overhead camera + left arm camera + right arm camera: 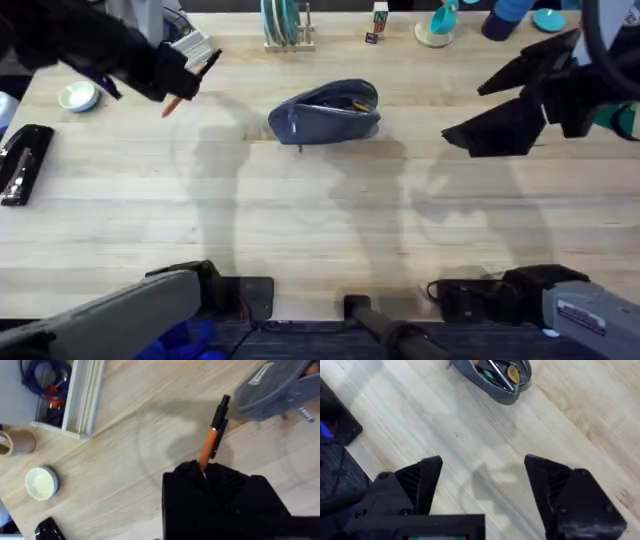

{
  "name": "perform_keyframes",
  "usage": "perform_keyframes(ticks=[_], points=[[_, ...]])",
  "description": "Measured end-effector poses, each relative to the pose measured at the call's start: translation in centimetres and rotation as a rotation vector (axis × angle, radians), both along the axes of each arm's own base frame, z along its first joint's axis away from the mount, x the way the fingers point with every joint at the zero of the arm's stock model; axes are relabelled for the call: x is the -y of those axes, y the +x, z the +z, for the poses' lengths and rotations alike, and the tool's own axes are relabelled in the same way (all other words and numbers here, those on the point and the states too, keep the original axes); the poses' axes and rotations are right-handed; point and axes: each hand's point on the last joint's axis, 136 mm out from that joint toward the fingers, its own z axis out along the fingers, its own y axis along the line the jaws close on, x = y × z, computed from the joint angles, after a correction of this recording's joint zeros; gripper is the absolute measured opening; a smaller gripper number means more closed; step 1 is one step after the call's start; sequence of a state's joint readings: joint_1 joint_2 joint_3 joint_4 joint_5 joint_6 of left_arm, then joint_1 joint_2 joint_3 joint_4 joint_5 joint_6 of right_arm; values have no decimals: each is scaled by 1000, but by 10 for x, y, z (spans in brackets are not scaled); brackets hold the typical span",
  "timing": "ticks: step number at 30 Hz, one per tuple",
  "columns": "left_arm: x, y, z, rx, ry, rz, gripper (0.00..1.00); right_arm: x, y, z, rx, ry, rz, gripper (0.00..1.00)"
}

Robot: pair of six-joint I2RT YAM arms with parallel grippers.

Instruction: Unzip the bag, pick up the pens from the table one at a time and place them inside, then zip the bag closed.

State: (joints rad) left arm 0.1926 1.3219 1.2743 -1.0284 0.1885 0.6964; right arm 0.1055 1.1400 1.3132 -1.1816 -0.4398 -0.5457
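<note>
The blue-grey bag (325, 112) lies on the table (320, 220) at the back centre, its zip open. In the right wrist view the bag (495, 380) shows a slim silvery shaft and green and orange-brown items inside. My left gripper (185, 85) hovers above the table left of the bag, shut on the orange pen (172, 103). In the left wrist view the orange pen (211, 440) sticks out of my gripper (205, 467) with its black tip toward the bag (275, 387). My right gripper (463, 112) hangs open to the right of the bag, its fingers (420, 480) spread with nothing between them.
A black stapler-like object (25, 160) lies at the left edge, with a small white round dish (78, 96) behind it. A rack (285, 25), cups (435, 25) and blue items line the back edge. A light tray (85, 395) stands at the back left.
</note>
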Motion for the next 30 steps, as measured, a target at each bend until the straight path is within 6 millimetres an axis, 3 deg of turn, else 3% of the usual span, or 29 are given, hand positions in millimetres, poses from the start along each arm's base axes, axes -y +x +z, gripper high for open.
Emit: perform_keyframes(ticks=[9, 17, 26, 30], points=[[49, -4, 51, 38, -9, -133, 40, 0, 0, 0, 0, 0, 0, 998], [81, -5, 91, 121, -7, -233, 40, 0, 0, 0, 0, 0, 0, 998], [120, -10, 109, 164, -8, -351, 40, 0, 0, 0, 0, 0, 0, 998], [148, -5, 99, 117, -4, -431, 40, 0, 0, 0, 0, 0, 0, 997]])
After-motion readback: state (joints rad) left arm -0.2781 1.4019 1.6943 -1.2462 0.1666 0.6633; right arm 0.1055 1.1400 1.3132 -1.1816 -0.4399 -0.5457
